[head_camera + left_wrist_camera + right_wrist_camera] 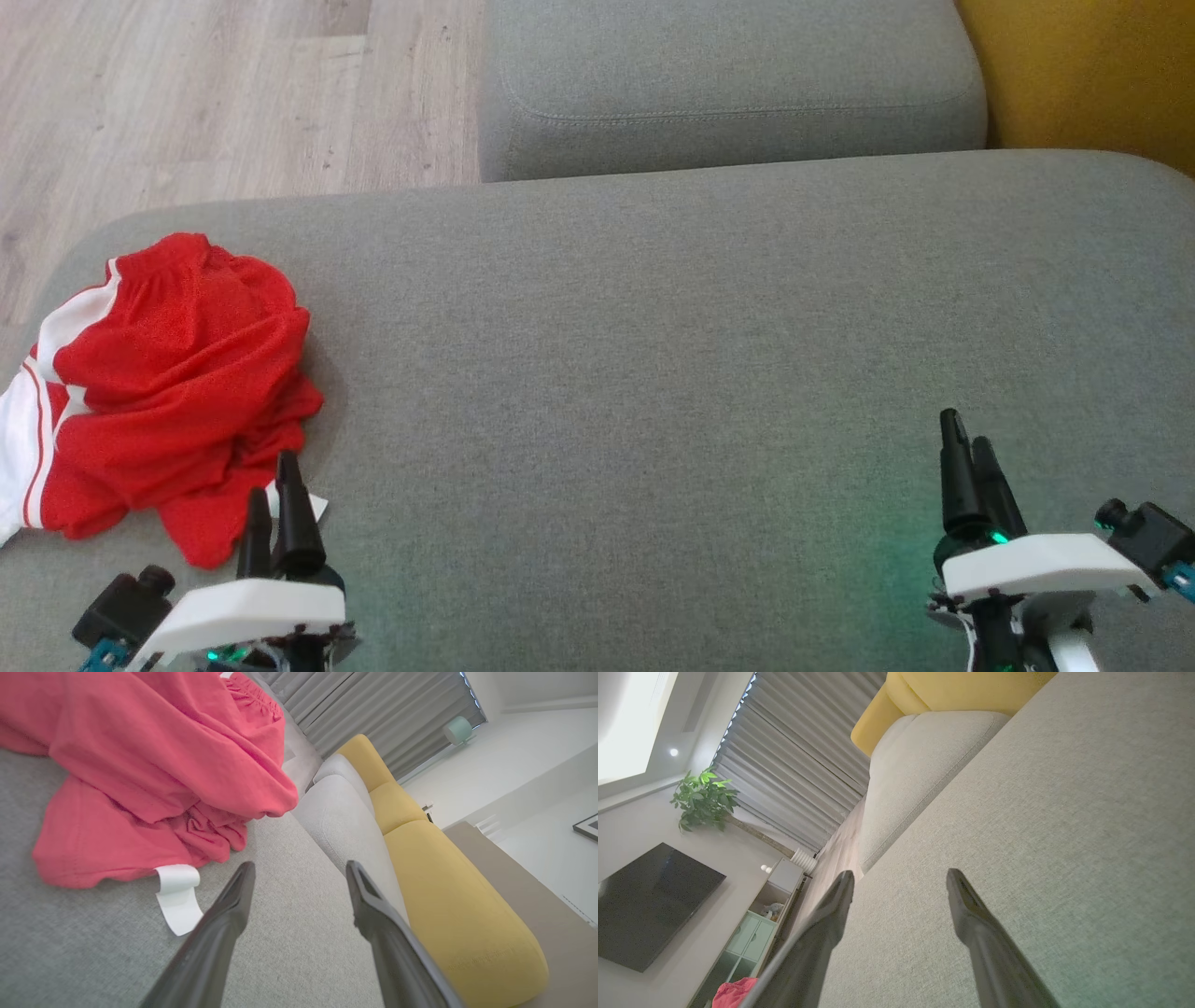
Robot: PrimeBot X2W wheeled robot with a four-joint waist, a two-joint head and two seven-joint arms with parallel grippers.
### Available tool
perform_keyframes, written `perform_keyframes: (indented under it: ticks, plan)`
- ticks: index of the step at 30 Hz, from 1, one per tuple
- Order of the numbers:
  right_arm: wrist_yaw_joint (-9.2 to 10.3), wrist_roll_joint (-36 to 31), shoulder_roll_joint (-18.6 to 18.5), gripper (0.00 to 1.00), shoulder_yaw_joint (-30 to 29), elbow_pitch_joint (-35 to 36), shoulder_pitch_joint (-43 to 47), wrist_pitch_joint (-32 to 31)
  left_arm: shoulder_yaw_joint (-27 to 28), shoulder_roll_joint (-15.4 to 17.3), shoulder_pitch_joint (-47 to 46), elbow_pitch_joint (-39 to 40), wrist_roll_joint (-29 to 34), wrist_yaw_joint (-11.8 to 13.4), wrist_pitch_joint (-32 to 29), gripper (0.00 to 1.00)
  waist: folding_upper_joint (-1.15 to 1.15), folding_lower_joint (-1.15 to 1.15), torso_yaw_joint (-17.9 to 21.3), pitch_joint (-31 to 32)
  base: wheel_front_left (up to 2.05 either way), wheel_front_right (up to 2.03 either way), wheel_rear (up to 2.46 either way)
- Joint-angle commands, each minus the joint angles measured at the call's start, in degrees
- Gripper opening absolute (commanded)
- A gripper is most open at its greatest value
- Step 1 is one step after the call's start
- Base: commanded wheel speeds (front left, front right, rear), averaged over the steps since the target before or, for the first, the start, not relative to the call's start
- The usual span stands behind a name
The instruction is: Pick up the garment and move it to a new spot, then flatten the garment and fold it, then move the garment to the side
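Two dark-fingered robot grippers hover low over a broad grey fabric sofa seat (653, 355). Seen from the head camera, the left gripper (273, 481) sits at the lower left and the right gripper (966, 431) at the lower right, well apart from each other. Both have their fingers spread with nothing between them.

A crumpled red garment with white side stripes (177, 373) lies in a heap at the seat's left end, just beyond the left gripper's fingertips and not touched by them. Behind the seat are a smaller grey cushion (728, 84), pale wooden flooring (233, 93) and a patch of mustard-yellow upholstery (1083, 65).

The left wrist camera gets closer. It shows a white fabric label (177, 896) curling out from under the garment's hem beside the left finger, with grey pleated curtains (364, 704) further off.

The right wrist camera looks across bare grey seat to the room beyond: a dark flat television (649, 905) on the wall, a leafy green plant (703, 798) and a low pale-green cabinet (752, 938).
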State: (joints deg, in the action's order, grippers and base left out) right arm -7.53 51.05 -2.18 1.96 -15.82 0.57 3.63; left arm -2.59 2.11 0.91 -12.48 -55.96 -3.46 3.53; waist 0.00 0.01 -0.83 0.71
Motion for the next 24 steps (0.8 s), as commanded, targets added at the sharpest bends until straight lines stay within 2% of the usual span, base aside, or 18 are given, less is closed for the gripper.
perform_keyframes:
  ticks: [1, 24]
  plan:
    - [0.02, -1.4, -0.4, 1.0, 1.0, 2.2, -3.0, 0.6, 0.4, 0.5, -1.9, 2.4, 1.4, 0.4, 0.7, 1.0, 0.0, -0.01, 0.0, 0.0, 0.0, 0.0, 0.0]
    - [0.03, -19.0, -0.5, 1.0, 5.2, 3.0, -3.6, 4.7, -2.0, 0.6, -1.6, 4.3, 15.6, 1.9, 4.7, 1.0, 0.0, -0.01, -0.1, 0.3, 0.0, 0.0, 0.0]
